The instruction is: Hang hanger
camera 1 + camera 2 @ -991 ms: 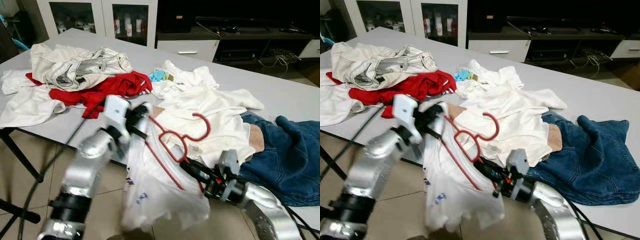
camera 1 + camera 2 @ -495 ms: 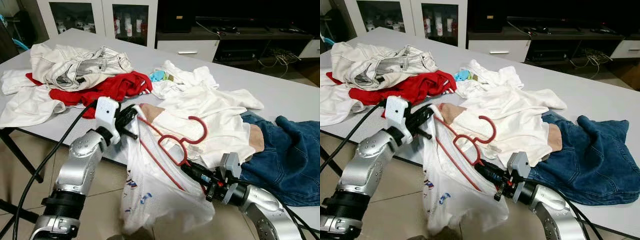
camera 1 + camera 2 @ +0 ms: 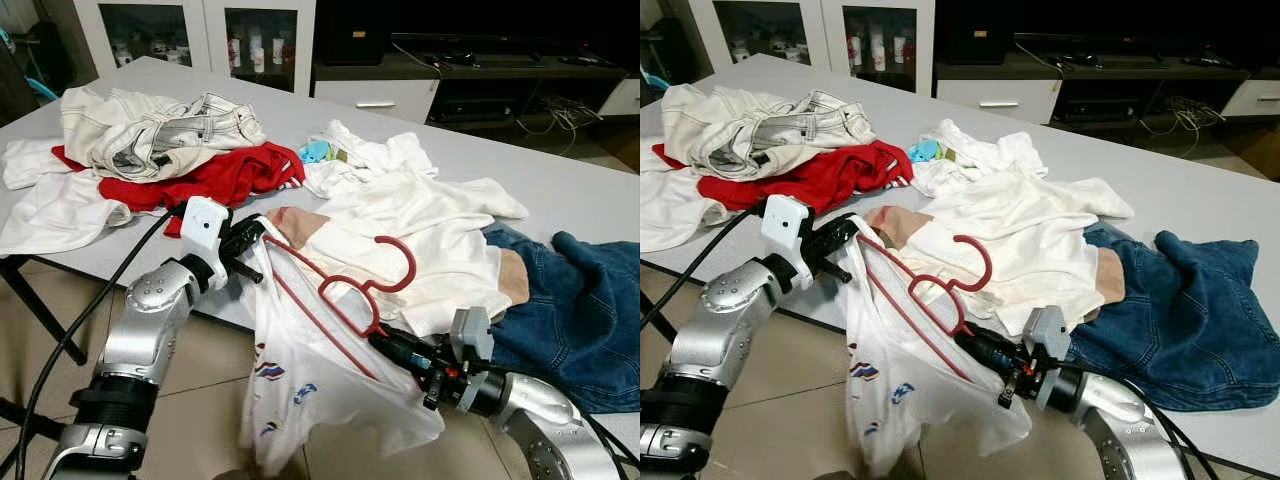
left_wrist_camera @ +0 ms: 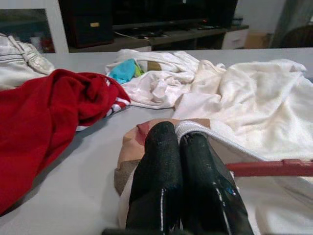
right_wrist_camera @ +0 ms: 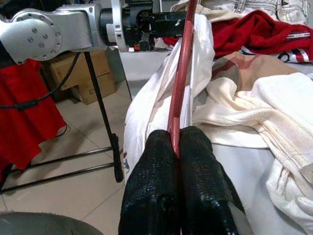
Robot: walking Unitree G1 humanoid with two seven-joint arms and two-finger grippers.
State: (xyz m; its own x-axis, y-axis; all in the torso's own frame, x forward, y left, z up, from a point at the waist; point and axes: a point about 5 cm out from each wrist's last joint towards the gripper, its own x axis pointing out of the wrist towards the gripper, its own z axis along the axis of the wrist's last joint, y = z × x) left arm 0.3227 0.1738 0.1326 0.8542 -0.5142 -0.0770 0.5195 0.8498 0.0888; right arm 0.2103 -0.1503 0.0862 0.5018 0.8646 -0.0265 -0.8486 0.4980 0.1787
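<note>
A red hanger (image 3: 345,283) hangs in the air at the table's front edge, its hook (image 3: 405,265) over the white clothes. A white printed shirt (image 3: 320,390) drapes from it towards the floor. My right gripper (image 3: 385,343) is shut on the hanger's arm beside the loop under the hook; in the right wrist view the red bar (image 5: 181,83) runs out from between the fingers (image 5: 151,196). My left gripper (image 3: 250,238) is shut on the shirt's upper edge at the hanger's left end. In the left wrist view the white hem (image 4: 195,128) lies against its closed fingertips.
The grey table (image 3: 560,180) carries blue jeans (image 3: 590,310) at the right, a heap of white clothes (image 3: 420,220) in the middle, and a red garment (image 3: 230,175) and cream jeans (image 3: 150,130) at the left. A black stand leg (image 3: 40,320) and tiled floor lie below.
My left gripper has moved left with the shirt's edge, stretching the shirt along the hanger. My right gripper and the hanger have shifted slightly to the right.
</note>
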